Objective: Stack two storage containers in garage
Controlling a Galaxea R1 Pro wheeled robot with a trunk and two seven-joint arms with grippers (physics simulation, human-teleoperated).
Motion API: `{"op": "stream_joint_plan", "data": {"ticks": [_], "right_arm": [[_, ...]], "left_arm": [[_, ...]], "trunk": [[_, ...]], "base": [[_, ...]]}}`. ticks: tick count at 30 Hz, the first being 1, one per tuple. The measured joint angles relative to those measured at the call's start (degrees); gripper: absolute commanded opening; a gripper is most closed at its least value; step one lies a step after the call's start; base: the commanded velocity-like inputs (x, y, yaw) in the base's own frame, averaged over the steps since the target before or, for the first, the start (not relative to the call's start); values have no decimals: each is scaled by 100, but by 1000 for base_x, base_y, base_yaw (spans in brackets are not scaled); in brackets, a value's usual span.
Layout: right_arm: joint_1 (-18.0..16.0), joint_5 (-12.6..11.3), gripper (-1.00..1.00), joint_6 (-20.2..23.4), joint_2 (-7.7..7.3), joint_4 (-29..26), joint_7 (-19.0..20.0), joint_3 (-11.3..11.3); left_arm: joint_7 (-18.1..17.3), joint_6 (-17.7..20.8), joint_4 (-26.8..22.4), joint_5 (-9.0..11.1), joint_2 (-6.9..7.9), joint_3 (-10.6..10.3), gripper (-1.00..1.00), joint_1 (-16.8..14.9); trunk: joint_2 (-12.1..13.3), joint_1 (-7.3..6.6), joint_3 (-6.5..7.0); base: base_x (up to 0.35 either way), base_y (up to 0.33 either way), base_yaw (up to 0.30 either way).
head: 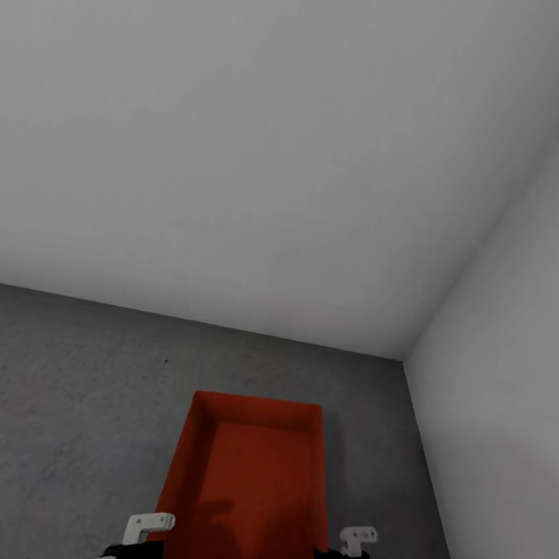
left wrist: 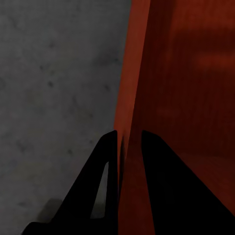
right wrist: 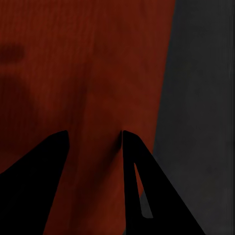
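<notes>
Room: pale grey walls (head: pixel 248 131) meet in a corner over dark grey speckled floor (head: pixel 48 388), which reads as the garage.
Container: one orange-red storage container (head: pixel 244 489) sits between the two pincers, its far end pointing toward the corner; whether it rests on the floor or hangs just above cannot be told.
Left pincer: left gripper (left wrist: pixel 129 142) straddles the near left wall, one finger outside, one inside, closed on the thin wall.
Right pincer: right gripper (right wrist: pixel 93 142) has both fingers on the inner side of the right wall, gap wider.
Handling: likely light, stiff, smooth-walled, so slippery; thin rims flex. Best held on opposite long walls, level.
</notes>
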Motion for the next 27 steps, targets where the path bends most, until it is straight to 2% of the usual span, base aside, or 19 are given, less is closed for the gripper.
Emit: {"op": "stream_joint_plan", "data": {"ticks": [3,5,9,11,15,27], "right_arm": [[-1,-127,-100,-82,-49,0,1,114],[-3,-126,-100,-109,-14,1,-29,108],[-4,3,-100,-2,103,5,-98,41],[-4,76,-100,49,109,3,-58,-33],[0,160,-100,98,110,-2,-10,-151],[0,170,-100,98,110,1,-5,-162]], "left_arm": [[0,-77,-2,-19,-23,2,-100,0],[-6,-90,-12,35,20,-28,-100,1],[-22,39,-17,195,156,-97,-100,3],[-16,85,-15,242,173,-144,-100,3],[-19,127,-17,232,168,-172,-100,1],[-20,132,-18,214,159,-159,-100,0]], "trunk": [[0,0,0],[0,0,0],[-159,88,-72],[-239,131,-108],[-400,219,-179],[-881,483,-395]], "base": [[0,0,0],[0,0,0],[0,0,0],[0,0,0],[0,0,0],[0,0,0]]}}
